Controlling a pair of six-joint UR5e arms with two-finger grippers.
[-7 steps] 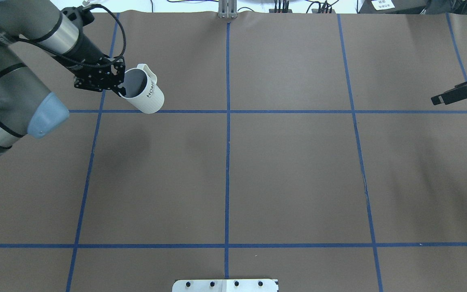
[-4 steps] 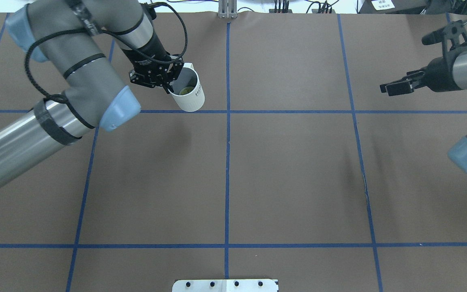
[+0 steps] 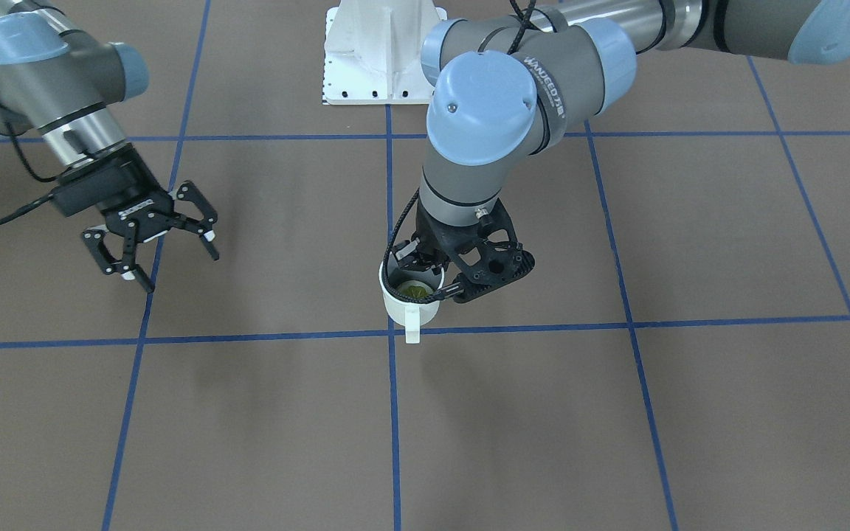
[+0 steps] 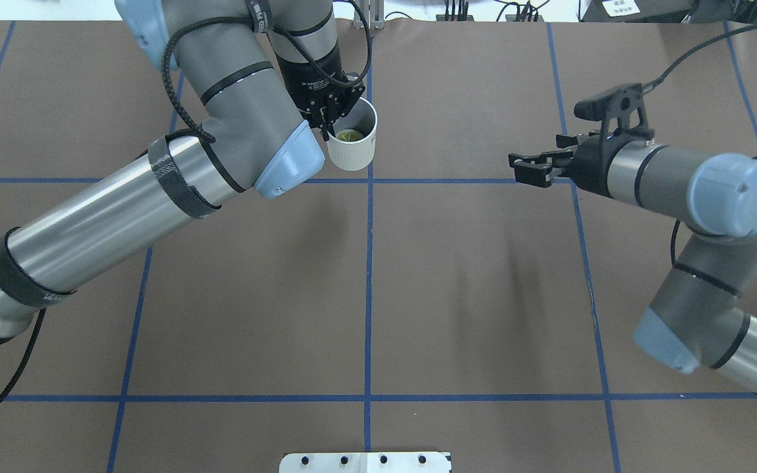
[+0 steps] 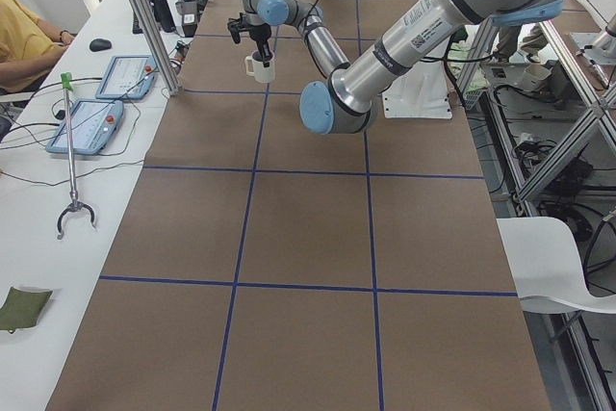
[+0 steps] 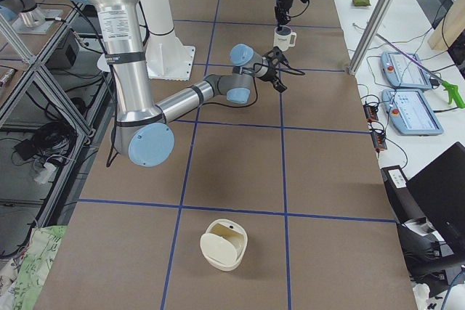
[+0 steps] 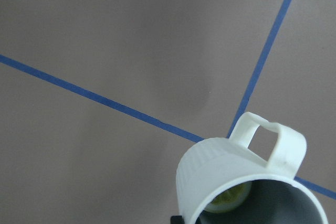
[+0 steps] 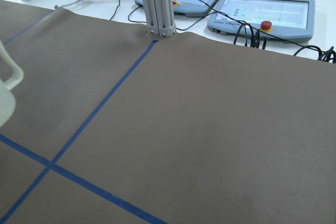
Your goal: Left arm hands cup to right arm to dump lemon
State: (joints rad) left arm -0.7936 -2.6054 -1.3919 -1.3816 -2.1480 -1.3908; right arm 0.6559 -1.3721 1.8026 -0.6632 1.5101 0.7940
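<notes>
The left tool point(image 3: 447, 289) is clamped on the rim of the cup point(image 3: 409, 308), one finger inside the mouth and one outside. The cup is upright and seems to be lifted clear of the desk point(image 3: 617, 428). It is about midway along the desk's length, nearer the edge far from the robot, with its handle toward that edge. The lemon point(image 3: 416, 290) lies at the bottom of the cup. The right tool point(image 3: 168, 258) is spread wide and empty, well apart from the cup, toward the desk's right end.
</notes>
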